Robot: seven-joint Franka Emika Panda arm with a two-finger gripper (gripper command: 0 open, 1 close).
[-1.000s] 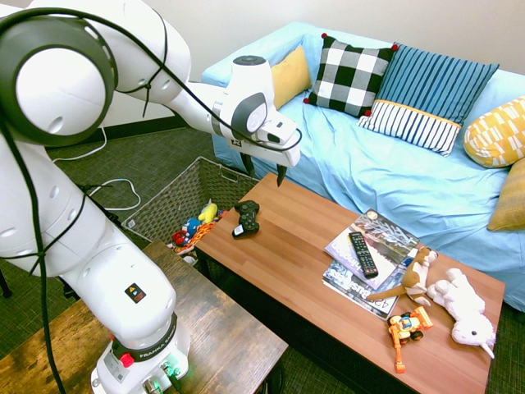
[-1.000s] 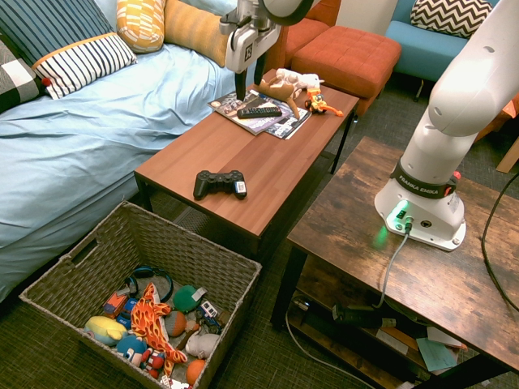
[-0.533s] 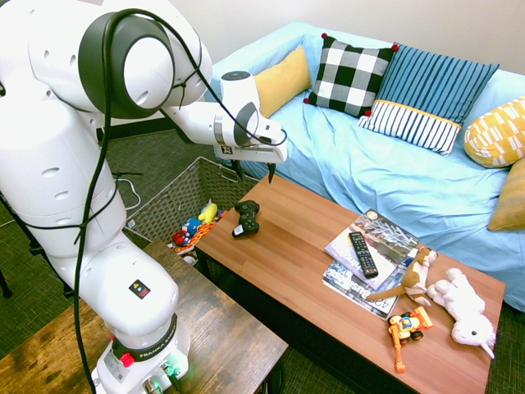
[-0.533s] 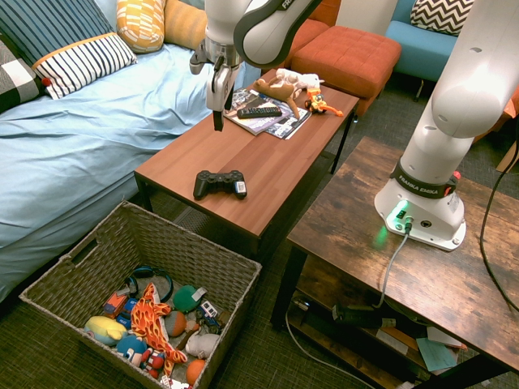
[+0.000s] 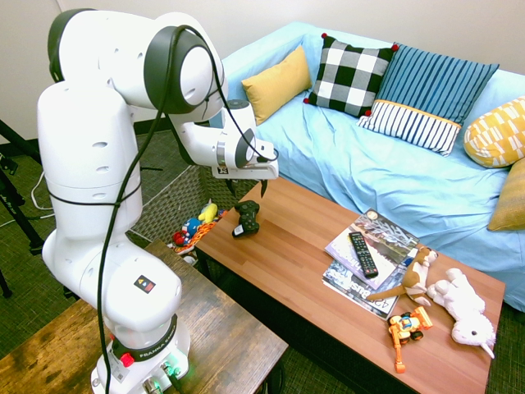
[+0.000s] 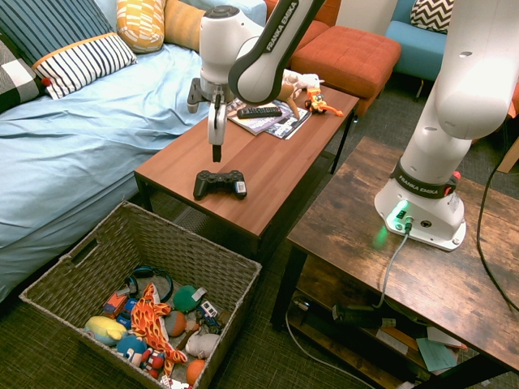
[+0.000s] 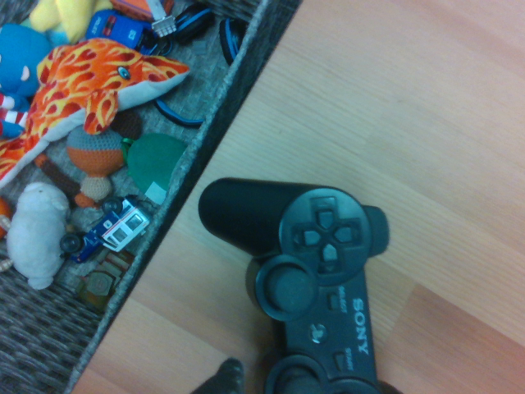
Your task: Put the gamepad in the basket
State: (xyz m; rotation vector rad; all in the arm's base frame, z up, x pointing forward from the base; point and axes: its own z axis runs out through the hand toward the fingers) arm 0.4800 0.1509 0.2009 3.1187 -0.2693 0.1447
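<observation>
Item: my gripper point(image 6: 216, 153), fingers fully open, holding nothing, hanging well above the table point(image 6: 276, 174). Item: gamepad point(image 6: 220, 184), black, flat on the tabletop near its basket-side edge, directly below my fingertips and apart from them. Item: basket point(image 6: 97, 243), wicker, on the floor at the gamepad's 7 o'clock, containing toys point(image 6: 154, 320).

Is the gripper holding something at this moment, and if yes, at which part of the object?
Nothing is held. The gripper hangs above the gamepad, which lies free on the wooden table, with a clear gap between them.
</observation>
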